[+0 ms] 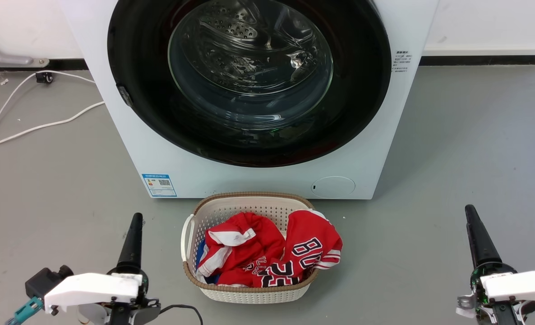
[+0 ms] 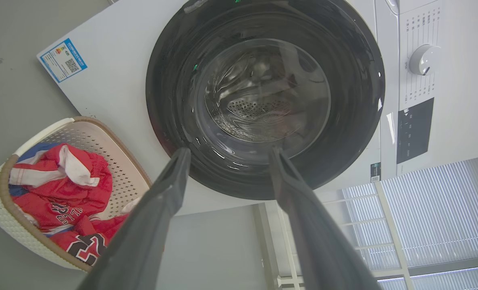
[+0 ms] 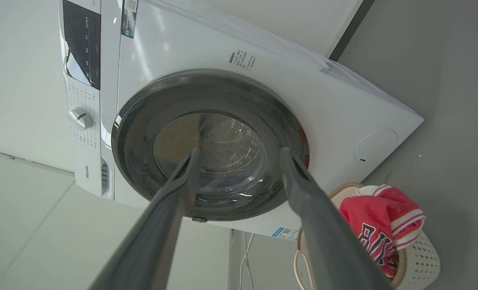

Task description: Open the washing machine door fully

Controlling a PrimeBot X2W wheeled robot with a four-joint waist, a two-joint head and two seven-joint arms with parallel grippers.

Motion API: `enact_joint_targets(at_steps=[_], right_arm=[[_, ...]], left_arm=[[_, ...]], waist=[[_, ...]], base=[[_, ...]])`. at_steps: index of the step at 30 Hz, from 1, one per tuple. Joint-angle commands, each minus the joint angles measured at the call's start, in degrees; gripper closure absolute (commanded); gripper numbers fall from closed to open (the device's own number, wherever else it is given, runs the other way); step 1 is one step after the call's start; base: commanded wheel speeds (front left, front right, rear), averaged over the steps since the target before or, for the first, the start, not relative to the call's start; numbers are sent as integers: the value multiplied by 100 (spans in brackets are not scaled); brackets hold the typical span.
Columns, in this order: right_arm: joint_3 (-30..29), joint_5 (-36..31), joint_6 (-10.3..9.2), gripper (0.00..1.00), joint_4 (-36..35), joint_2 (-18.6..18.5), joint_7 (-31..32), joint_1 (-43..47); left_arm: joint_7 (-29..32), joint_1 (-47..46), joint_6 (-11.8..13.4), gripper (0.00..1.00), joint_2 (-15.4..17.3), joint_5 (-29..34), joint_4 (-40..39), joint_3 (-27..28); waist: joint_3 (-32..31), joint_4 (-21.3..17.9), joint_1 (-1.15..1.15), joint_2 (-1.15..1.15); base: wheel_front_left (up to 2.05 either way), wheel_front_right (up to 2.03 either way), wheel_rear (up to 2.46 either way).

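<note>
1. The left end effector (image 2: pixel 229 152) hangs low at the robot's left. Its two dark fingers are spread wide with nothing between them.
2. The right end effector (image 3: pixel 240 150) is at the robot's right, its fingers equally parted and holding nothing. In the head view each one is seen edge-on, so a single dark finger hides the gap.
3. Between them, on the grey floor (image 1: pixel 452 158), stands a pale perforated laundry basket (image 1: pixel 249 195) with a brown rim and a white handle.
4. The basket holds a crumpled red garment (image 1: pixel 245 243) with white trim and, beside it, a red jersey (image 1: pixel 310 246) with black-and-white numerals. The folds break up the digits. A sliver of blue cloth shows underneath.
5. Just behind the basket is the white washing machine (image 1: pixel 267 180). It has a blue label (image 1: pixel 159 185) at its lower left and a small round white flap (image 1: pixel 333 186) at its lower right. The label's print is too small to read.
6. The washing machine door (image 1: pixel 249 140) lies flat against the machine's front, well apart from both end effectors. The head view's upper edge cuts off its top.
7. Through the door's glass bowl the perforated steel drum (image 1: pixel 245 40) shows, blurred by reflections.
8. A white cable (image 1: pixel 37 126) trails over the floor to the machine's left, and the frame edge cuts off its end.
</note>
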Motion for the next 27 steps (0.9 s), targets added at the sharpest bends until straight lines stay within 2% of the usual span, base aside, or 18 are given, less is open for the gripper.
enact_joint_targets(at_steps=[1, 14, 27], right_arm=[[30, -351, 9, 0, -209, -9, -64, -41], [264, -2283, 10, 0, -611, -6, -356, 133], [356, -3518, 11, 0, -799, -3, -609, 264]], left_arm=[[-65, -51, 64, 0, 12, 303, -173, -62], [-359, 18, 453, 0, 36, 2001, -365, -440], [-615, 86, 701, 0, 115, 3054, -500, -757]], waist=[[2, 1, 0, 0], [9, 9, 0, 0], [4, 16, 0, 0]], base=[[0, 0, 0], [0, 0, 0], [0, 0, 0]])
